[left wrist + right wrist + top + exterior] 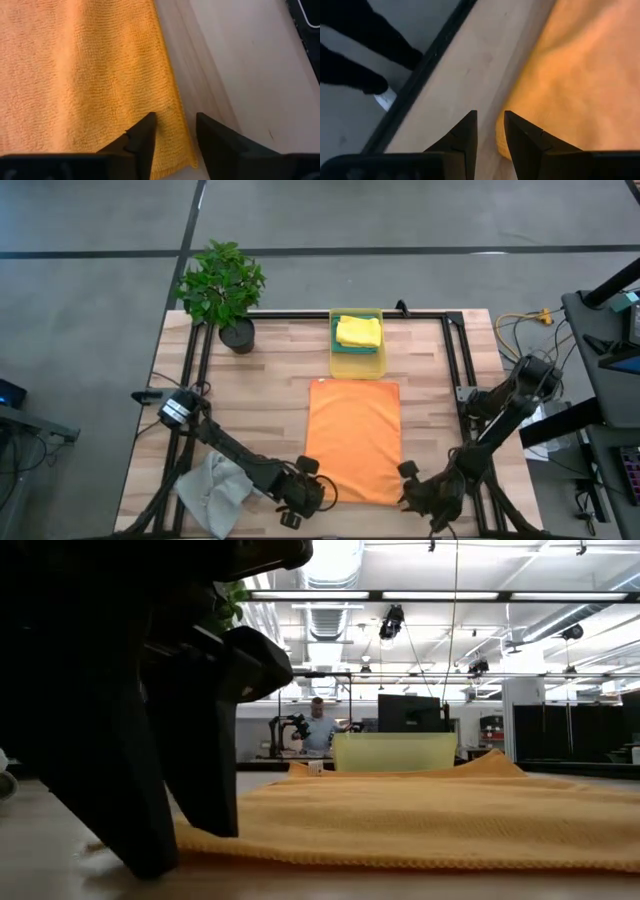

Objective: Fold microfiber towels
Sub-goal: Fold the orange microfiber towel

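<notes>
Clearly, with the left pincer (318, 498) narrowly parted over one near corner of the orange towel (352, 440) lying flat mid-tabletop (270, 395) and the right pincer (412, 496) likewise narrow at the other, either could close beside the hem and lift unevenly.

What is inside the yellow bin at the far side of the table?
The yellow bin holds a folded yellow towel lying on a teal towel, of which only an edge shows. Anything under these is covered.
</notes>
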Controlling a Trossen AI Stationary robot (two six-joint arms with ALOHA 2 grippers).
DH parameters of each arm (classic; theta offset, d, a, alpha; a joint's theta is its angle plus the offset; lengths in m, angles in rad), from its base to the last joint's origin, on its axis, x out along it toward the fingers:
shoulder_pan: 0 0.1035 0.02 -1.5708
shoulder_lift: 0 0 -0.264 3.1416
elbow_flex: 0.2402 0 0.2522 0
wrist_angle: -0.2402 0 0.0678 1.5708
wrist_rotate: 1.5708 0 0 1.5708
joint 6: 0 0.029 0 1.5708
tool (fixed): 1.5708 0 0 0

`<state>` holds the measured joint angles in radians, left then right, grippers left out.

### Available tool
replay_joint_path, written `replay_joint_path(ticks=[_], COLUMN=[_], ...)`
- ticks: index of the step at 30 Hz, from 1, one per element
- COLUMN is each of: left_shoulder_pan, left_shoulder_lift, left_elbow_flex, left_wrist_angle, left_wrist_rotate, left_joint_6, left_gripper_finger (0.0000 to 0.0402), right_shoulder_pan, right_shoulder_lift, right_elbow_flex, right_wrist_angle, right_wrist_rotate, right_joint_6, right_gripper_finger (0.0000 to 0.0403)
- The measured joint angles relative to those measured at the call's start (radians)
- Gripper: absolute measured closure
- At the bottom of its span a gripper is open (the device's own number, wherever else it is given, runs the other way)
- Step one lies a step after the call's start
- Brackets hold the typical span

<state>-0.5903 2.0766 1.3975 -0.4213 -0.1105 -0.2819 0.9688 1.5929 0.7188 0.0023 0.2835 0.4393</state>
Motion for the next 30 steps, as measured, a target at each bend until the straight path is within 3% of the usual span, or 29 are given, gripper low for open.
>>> replay_joint_path(ticks=[12,20,24,27,30], left_shoulder_pan=[0.000,0.000,0.000,-0.004,-0.009], left_shoulder_lift=[0.002,-0.021,-0.062,-0.091,-0.104], left_elbow_flex=[-0.006,0.018,0.021,0.021,0.017], left_wrist_angle=[-0.002,-0.016,0.033,0.105,0.151], left_wrist_rotate=[0.000,0.016,0.116,0.271,0.337], left_joint_6=[0.008,0.011,0.007,0.002,-0.023], left_gripper_finger=[0.0366,0.0399,0.0401,0.0401,0.0401], right_shoulder_pan=[-0.015,-0.017,-0.016,-0.016,-0.017], right_shoulder_lift=[0.152,0.103,0.034,-0.010,-0.064], right_elbow_flex=[0.019,0.063,0.082,0.091,0.094], right_wrist_angle=[-0.001,-0.117,-0.101,-0.096,-0.093], right_wrist_rotate=[-0.013,-0.048,-0.153,-0.259,-0.281], right_joint_6=[0.020,0.034,0.033,0.035,0.069], right_gripper_finger=[0.0314,0.0388,0.0393,0.0394,0.0394])
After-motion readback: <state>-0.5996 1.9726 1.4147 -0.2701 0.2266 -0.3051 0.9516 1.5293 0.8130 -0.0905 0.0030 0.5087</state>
